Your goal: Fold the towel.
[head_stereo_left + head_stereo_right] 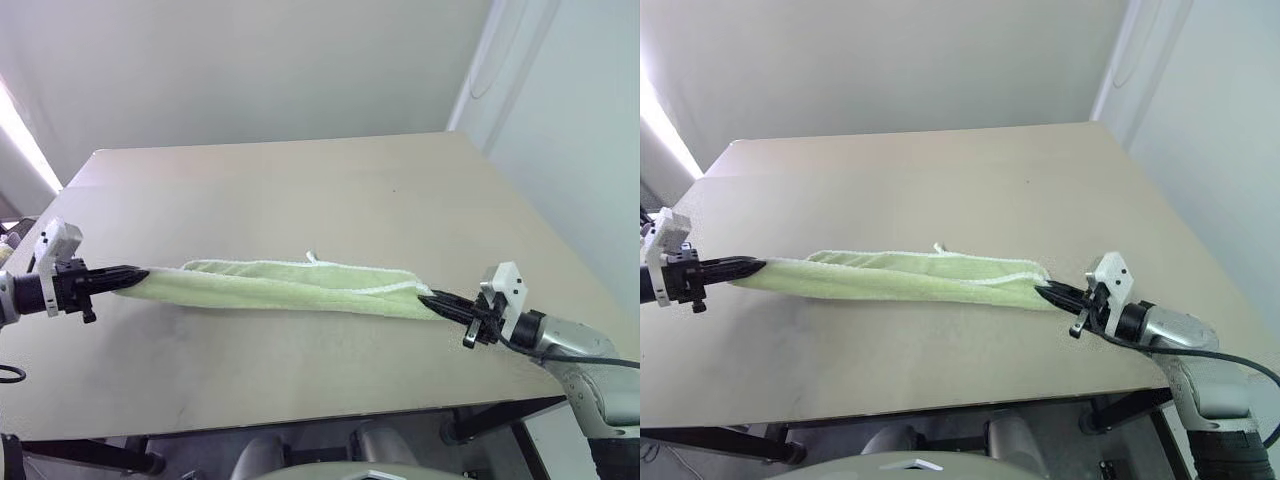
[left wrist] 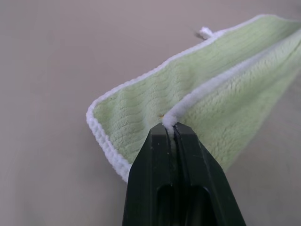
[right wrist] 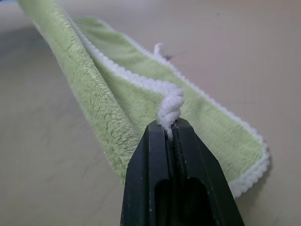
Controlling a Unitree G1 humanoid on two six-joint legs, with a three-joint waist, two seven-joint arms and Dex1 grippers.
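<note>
- One towel (image 1: 290, 287): light lime-green terry with a whitish hemmed edge, drawn out into a long, narrow, doubled band across the near half of the tabletop (image 1: 300, 190), running side to side.
- One small white loop (image 1: 311, 257) stands up from the towel's far hem, about midway along its length.
- The towel's two layers sag between its ends; in the wrist views the lower layer appears to lie on the tabletop while the upper hem rises to each pinch point.
- Two end effectors, one at each end of the towel.
- Left end effector (image 1: 135, 272): black fingers pressed together on the white hem at the towel's left corner, seen close in the left wrist view (image 2: 171, 129).
- Right end effector (image 1: 428, 297): fingers likewise pinched on a twisted bit of white hem at the towel's right corner (image 3: 168, 126).
- One tabletop: plain pale beige, smooth, carrying the towel alone.
- Beyond the tabletop, pale grey-white walls (image 1: 250, 60) meet in a corner at the far right.
</note>
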